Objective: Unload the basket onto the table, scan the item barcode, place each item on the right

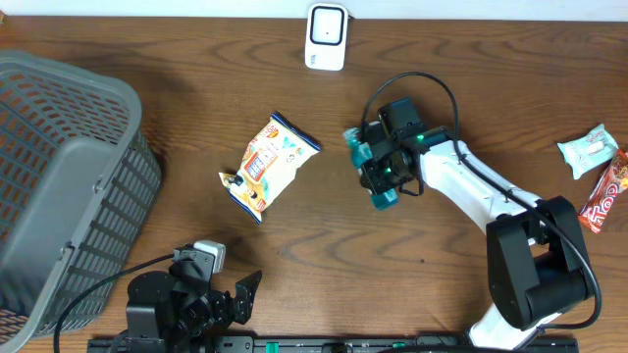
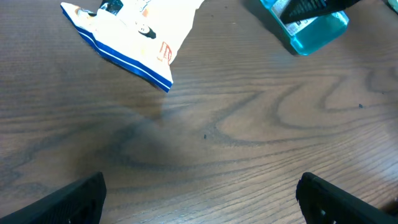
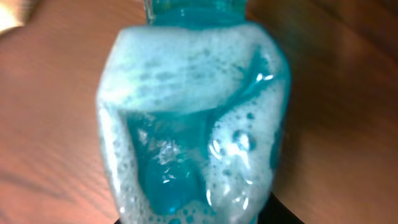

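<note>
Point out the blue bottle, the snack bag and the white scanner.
blue bottle point(image 3: 193, 124), right wrist view, its foamy squeezed body.
snack bag point(image 1: 267, 165), overhead view, middle of its printed face.
white scanner point(image 1: 325, 37), overhead view, centre of its face.

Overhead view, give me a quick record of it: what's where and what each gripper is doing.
scanner: white unit, far side, centre
right gripper: shut on blue bottle, which is dented with foam inside
left gripper: open, empty, near side
snack bag: lying flat, left of the bottle
basket: grey, far left
other items: red bar and pale packet, right edge
</note>
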Controlling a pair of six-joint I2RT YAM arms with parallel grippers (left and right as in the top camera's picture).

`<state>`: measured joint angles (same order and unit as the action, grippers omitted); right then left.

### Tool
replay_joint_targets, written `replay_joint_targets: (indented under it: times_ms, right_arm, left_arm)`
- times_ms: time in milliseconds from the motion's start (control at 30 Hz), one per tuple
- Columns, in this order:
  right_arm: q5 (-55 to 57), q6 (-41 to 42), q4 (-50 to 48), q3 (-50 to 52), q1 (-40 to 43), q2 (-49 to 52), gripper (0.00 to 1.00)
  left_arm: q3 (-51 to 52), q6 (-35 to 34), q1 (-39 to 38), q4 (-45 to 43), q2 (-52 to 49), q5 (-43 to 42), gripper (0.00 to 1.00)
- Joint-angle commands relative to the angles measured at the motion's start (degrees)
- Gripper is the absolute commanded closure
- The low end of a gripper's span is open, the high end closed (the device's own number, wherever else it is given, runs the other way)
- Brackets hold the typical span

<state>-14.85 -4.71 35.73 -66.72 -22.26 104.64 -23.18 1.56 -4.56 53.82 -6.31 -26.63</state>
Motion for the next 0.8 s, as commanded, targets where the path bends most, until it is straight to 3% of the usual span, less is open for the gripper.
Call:
replay_joint_targets:
  times_ms: [0, 300, 633, 767]
  right_arm:
    - [-8.85, -9.84, -0.68, -1.49, -1.51, -0.02, 0.89]
    - [-8.63, -11.02, -0.46, -1.49, -4.24, 0.02, 0.87]
    - [-4.90, -10.05, -8.98, -1.49, -11.45, 1.46, 0.90]
    - [-4.35, -9.31, -9.60, -1.49, -12.20, 2.84, 0.86]
  left_arm:
    - [-0.50, 0.57, 0.09, 0.15, 0.15, 0.28, 0.02]
    - [-0.50, 0.57, 0.09, 0.15, 0.15, 0.28, 0.02]
    - [-0.50, 0.57, 0.09, 0.15, 0.15, 0.31, 0.02]
    - [-0.50, 0.57, 0.09, 0.13, 0.15, 0.31, 0.02]
